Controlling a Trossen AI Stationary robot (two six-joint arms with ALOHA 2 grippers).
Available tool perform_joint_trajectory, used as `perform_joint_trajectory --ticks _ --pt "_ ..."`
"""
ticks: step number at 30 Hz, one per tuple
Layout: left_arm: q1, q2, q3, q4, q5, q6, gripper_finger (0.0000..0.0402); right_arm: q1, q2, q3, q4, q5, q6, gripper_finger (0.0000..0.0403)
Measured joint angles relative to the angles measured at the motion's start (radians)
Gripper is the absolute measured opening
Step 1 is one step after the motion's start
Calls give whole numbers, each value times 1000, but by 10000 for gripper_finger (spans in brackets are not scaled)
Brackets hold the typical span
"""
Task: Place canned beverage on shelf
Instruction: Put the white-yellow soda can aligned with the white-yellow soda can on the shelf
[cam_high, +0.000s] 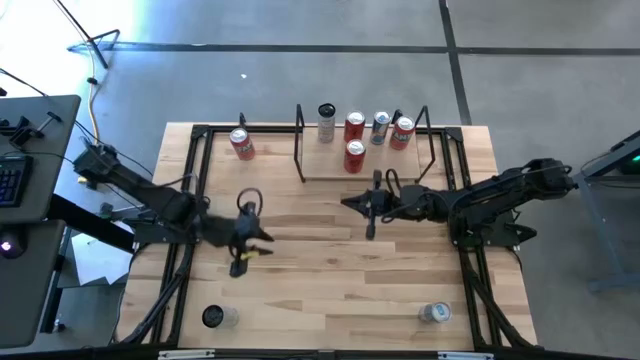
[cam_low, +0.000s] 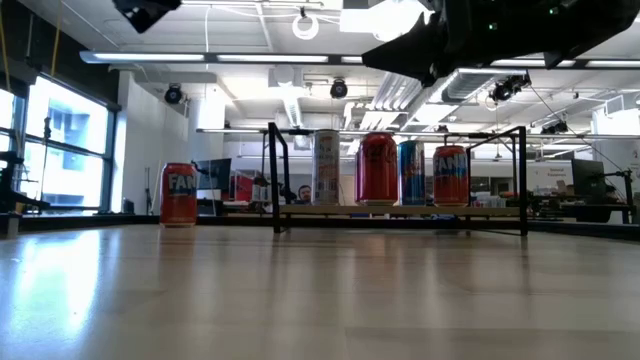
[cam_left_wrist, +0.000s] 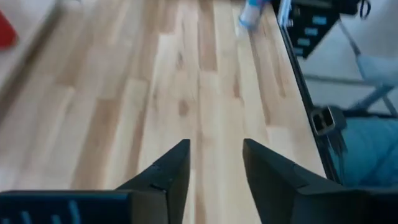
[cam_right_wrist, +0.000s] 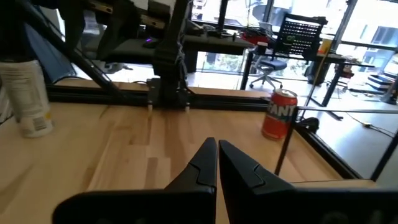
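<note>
The shelf, a light-wood board between thin black rods, stands at the table's far middle. On it stand several cans, among them a red one at its front and a white one. A red Fanta can stands upright on the tabletop left of the shelf and also shows in the right wrist view. My left gripper hovers open over the table's left middle with nothing between its fingers. My right gripper is shut and empty just in front of the shelf, pointing toward the table's left.
A can sits near the front left edge and a blue-and-white can near the front right. Black frame rails run along the table's left and right sides. Bare wood lies between the two grippers.
</note>
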Motion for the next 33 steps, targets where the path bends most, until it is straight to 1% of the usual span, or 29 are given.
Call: perform_joint_trajectory --ticks 7,10,15,17,20,25,27,29,31,33 --pt "-123 113 86 -141 -23 -92 194 45 0 0 -5 19 -7 0" --pt "-160 149 129 -216 3 -121 205 58 0 0 -5 18 -12 0" --pt "-210 211 255 -394 86 -195 194 61 0 0 -9 19 3 0" --pt "-226 245 309 -454 143 -222 186 60 0 0 -11 19 15 0" --pt "-244 310 370 -504 254 -282 172 60 0 0 -20 19 42 0" --pt "-247 428 428 -512 488 -372 149 60 0 0 -51 19 81 0" --pt "-250 471 454 -520 519 -387 146 60 0 0 -68 19 94 0" --pt "-255 507 490 -555 525 -394 147 63 0 1 -82 19 110 0" --pt "-258 540 543 -621 522 -385 153 71 1 1 -90 20 112 0" --pt "-258 567 603 -696 489 -371 161 83 3 1 -90 19 112 0"
